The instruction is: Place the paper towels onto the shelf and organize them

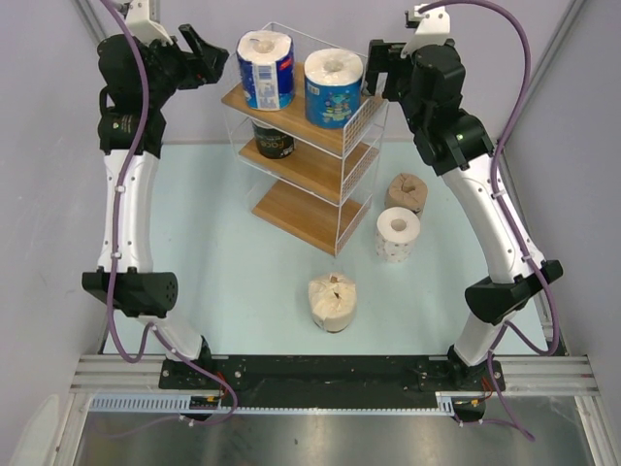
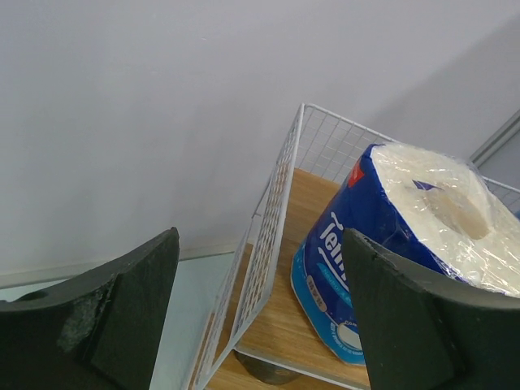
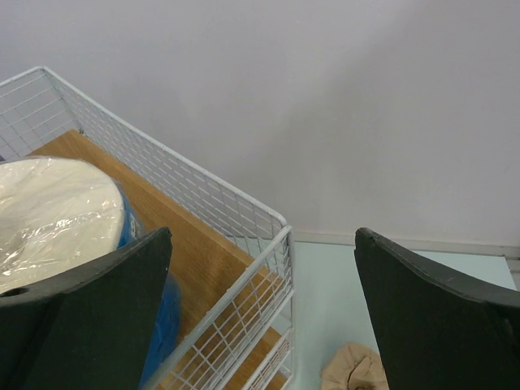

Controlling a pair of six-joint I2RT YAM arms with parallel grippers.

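Observation:
The shelf point(image 1: 342, 155) stands at the back middle of the table. Its top board holds two blue-wrapped paper towels point(image 1: 265, 70) point(image 1: 334, 87), and a dark-wrapped one point(image 1: 273, 139) sits on the middle board. A tan-brown roll point(image 1: 407, 192), a white dotted roll point(image 1: 398, 234) and a cream roll point(image 1: 332, 302) stand on the table. My left gripper point(image 1: 206, 53) hangs open just left of the top tier, holding nothing. In the left wrist view the gripper point(image 2: 260, 317) faces the wire side point(image 2: 272, 236) and a blue roll point(image 2: 382, 244). My right gripper point(image 1: 375, 68) point(image 3: 264, 317) is open and empty at the shelf's right corner point(image 3: 244, 219).
Grey walls close in the back and both sides. The bottom shelf board point(image 1: 296, 212) is bare. The tan-brown roll point(image 3: 353, 370) shows below the right gripper. Pale green table surface point(image 1: 223, 262) lies left of and in front of the shelf.

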